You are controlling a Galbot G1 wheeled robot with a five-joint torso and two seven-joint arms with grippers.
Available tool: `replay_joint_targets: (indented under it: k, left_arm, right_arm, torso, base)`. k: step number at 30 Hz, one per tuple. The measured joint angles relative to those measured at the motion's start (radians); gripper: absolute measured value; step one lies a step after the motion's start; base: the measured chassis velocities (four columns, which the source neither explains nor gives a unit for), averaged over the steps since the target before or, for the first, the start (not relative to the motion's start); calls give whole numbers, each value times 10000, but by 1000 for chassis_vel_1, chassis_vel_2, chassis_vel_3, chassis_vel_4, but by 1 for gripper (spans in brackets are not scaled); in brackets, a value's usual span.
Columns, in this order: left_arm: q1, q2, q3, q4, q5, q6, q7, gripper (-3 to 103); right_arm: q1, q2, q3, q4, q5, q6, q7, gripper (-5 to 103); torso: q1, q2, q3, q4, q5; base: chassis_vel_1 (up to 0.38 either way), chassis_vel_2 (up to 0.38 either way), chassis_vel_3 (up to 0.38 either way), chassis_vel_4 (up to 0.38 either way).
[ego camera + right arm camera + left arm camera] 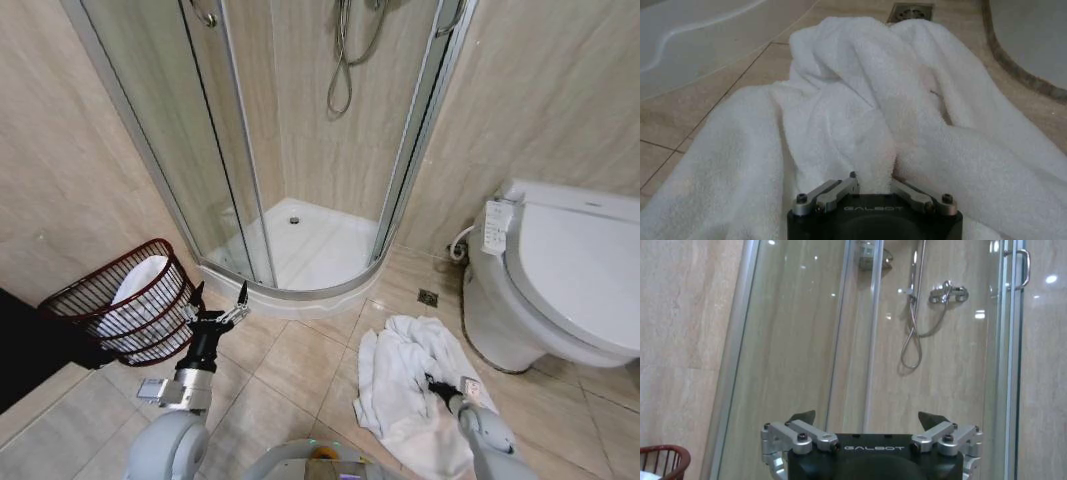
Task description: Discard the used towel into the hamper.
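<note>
The used towel [398, 365] lies crumpled and white on the tiled floor beside the toilet. My right gripper [438, 386] is down on it. In the right wrist view a raised fold of the towel [860, 100] runs between the fingers of my right gripper [873, 179], which is shut on it. The hamper [98, 283] stands at the left against the wall, dark reddish-brown and openwork, with something white inside. My left gripper [222, 297] is held open just right of the hamper, fingers pointing forward. The left wrist view shows my left gripper [867, 417] open and empty, with the hamper's rim [665, 454] at the corner.
A glass shower enclosure [230, 150] with a raised white tray [300, 290] fills the back. A toilet [570, 280] stands at the right, a floor drain [428, 297] before it. A dark object [30, 355] sits at the left edge.
</note>
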State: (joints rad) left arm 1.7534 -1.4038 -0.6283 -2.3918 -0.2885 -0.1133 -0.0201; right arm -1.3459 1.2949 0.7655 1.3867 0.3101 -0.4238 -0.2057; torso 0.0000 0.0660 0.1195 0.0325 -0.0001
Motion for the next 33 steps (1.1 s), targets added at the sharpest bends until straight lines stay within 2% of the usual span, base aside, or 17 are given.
replay_joint_targets:
  k: [13,21,33]
  left_arm:
    - [21,-7,49,-46,-6,-3,11,100]
    - [39,-51,59,-44,13,23,106,100]
    - [12,-173,110,68,31,-45,210,100]
  right_arm:
    - [-70,18,13,-5,-1,135,35,3]
    - [-112,100,8,176,129,440,346,3]
    - [-819,118,-68,2186,128,1153,966,3]
  torso:
    - [0,0,0,0,0]
    - [0,0,0,0,1]
    - [0,0,0,0,1]
  base:
    - [0,0,0,0]
    - [0,0,0,0]
    - [0,0,0,0]
